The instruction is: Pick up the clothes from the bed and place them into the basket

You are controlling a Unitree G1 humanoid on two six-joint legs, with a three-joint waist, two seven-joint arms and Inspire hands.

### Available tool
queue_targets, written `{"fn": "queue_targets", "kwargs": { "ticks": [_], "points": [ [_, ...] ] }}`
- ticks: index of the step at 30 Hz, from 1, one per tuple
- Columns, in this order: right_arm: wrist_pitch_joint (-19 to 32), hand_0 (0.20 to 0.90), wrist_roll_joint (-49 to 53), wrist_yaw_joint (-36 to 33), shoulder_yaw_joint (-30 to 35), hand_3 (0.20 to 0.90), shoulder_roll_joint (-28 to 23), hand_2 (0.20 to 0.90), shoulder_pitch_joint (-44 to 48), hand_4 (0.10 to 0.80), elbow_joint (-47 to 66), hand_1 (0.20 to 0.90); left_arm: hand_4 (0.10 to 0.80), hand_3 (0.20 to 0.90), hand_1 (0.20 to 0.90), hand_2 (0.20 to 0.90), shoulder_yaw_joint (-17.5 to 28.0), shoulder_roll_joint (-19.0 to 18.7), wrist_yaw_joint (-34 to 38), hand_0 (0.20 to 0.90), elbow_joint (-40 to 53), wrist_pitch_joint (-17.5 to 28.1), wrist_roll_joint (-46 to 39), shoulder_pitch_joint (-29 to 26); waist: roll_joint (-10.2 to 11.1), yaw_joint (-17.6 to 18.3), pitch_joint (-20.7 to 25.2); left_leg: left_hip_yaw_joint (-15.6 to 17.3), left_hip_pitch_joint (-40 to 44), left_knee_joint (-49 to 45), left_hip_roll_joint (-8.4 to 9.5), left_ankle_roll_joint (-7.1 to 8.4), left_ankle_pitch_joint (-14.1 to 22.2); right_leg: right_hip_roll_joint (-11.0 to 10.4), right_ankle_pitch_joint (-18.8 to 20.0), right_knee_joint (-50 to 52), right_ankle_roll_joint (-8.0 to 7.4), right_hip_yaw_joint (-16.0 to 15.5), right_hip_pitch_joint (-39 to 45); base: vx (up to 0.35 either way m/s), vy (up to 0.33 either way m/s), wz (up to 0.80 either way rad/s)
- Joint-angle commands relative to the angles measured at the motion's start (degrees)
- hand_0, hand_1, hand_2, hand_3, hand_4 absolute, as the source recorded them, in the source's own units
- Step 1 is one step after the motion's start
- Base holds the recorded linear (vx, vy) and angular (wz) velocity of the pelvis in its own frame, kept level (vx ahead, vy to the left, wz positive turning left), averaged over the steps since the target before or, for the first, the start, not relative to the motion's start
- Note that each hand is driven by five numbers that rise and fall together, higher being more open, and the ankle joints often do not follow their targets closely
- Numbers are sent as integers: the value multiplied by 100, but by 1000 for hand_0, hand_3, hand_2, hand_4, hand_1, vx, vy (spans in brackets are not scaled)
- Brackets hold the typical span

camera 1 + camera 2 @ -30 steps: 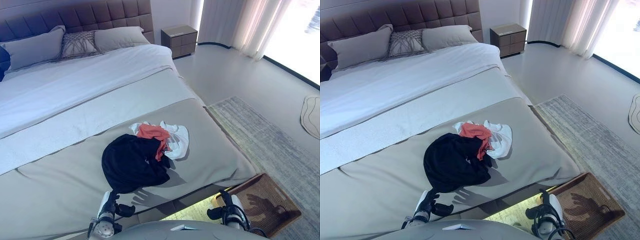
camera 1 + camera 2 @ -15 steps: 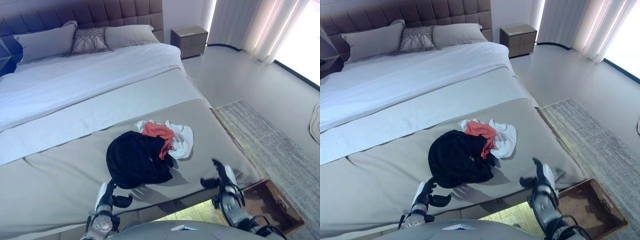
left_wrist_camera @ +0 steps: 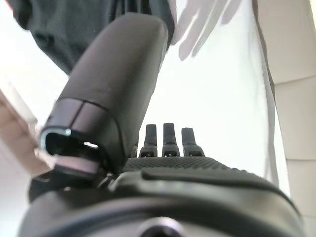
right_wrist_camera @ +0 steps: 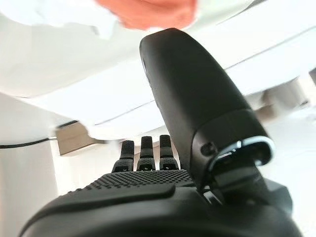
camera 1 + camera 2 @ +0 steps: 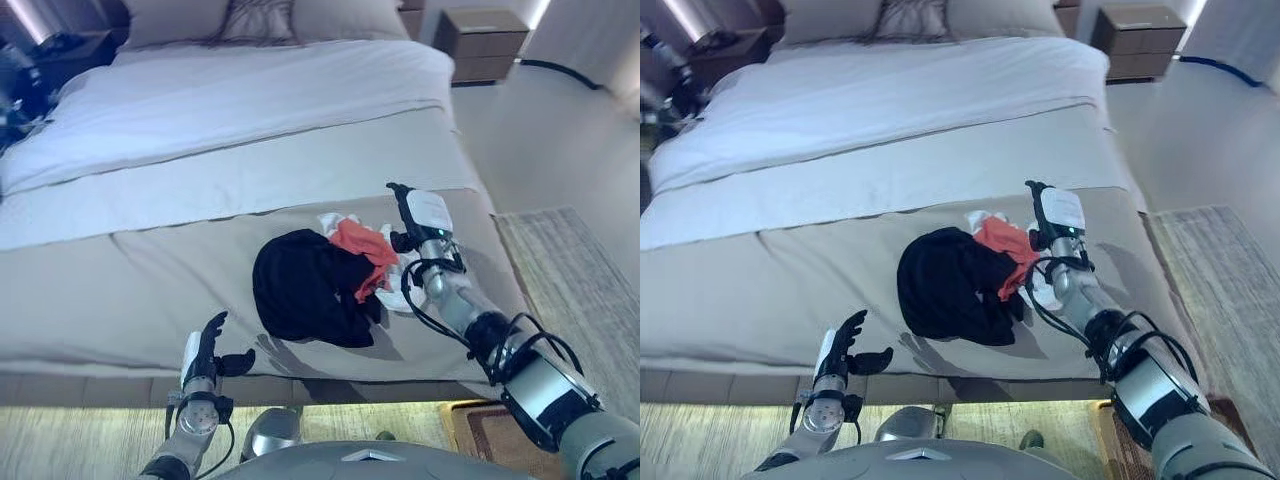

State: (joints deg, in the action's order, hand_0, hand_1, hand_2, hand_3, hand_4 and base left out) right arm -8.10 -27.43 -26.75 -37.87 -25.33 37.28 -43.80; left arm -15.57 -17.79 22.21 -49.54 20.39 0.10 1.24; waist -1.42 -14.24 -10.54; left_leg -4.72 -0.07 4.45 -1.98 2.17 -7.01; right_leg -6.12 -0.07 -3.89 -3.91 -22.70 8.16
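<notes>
Three garments are lying bunched together on the grey bedspread toward the foot of the bed: a black garment making up most of the heap, an orange-red garment sitting at its 2 o'clock edge, and a white garment peeking out underneath. The right hand is hovering just at 3 o'clock of the orange-red piece, fingers straight and spread from the thumb, gripping nothing. The left hand is hanging at 7 o'clock of the heap, over the bed's near edge, well apart from the clothes, fingers extended and relaxed, holding nothing. A corner of the brown basket is showing on the floor at 5 o'clock of the clothes, under the right arm. A wooden nightstand is standing at 1 o'clock, beside the head of the bed.
</notes>
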Motion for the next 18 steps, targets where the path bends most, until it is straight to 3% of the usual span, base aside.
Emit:
{"fn": "queue_targets", "kwargs": {
  "ticks": [1,5,6,14,18],
  "points": [
    [-148,900,-297,-112,-396,900,-54,900,1648,800,-417,900,800,900,900,900,-35,-576,338,900,594,757,-156,-776,90,-452,-569,-98,-658,-1143,79,-88,750,-686,-527,1710,213,182,-880,-316,48,46],
    [-32,900,-446,-13,-605,900,5,900,2524,800,-1166,900,800,900,900,900,-69,-707,585,900,1036,1090,-268,-1080,-10,-735,-1099,-226,-1333,-1799,257,-109,828,-880,-694,2344,291,101,-1380,-171,53,26],
    [-94,900,-567,69,-693,900,40,900,2661,800,-1305,900,800,900,900,900,-65,-759,624,900,1159,1150,-300,-1119,-2,-815,-1221,-255,-1447,-2056,314,-107,1013,-928,-893,2622,270,168,-1478,-23,26,19],
    [-426,900,-899,560,-1077,900,288,900,3372,800,-1979,900,800,900,900,900,-73,-1187,921,900,2019,1019,-273,-1428,-38,-1222,-1798,-352,-2582,-3454,788,-406,1494,-1376,-1336,4318,259,82,-2483,-18,37,24],
    [-460,900,-815,822,-1152,900,392,900,3575,800,-2276,900,800,900,900,900,-173,-1328,1247,900,2320,967,46,-1510,-129,-1306,-1925,-395,-3028,-3825,929,-474,1564,-1399,-1411,4722,245,97,-2929,-9,58,17]
  ]
}}
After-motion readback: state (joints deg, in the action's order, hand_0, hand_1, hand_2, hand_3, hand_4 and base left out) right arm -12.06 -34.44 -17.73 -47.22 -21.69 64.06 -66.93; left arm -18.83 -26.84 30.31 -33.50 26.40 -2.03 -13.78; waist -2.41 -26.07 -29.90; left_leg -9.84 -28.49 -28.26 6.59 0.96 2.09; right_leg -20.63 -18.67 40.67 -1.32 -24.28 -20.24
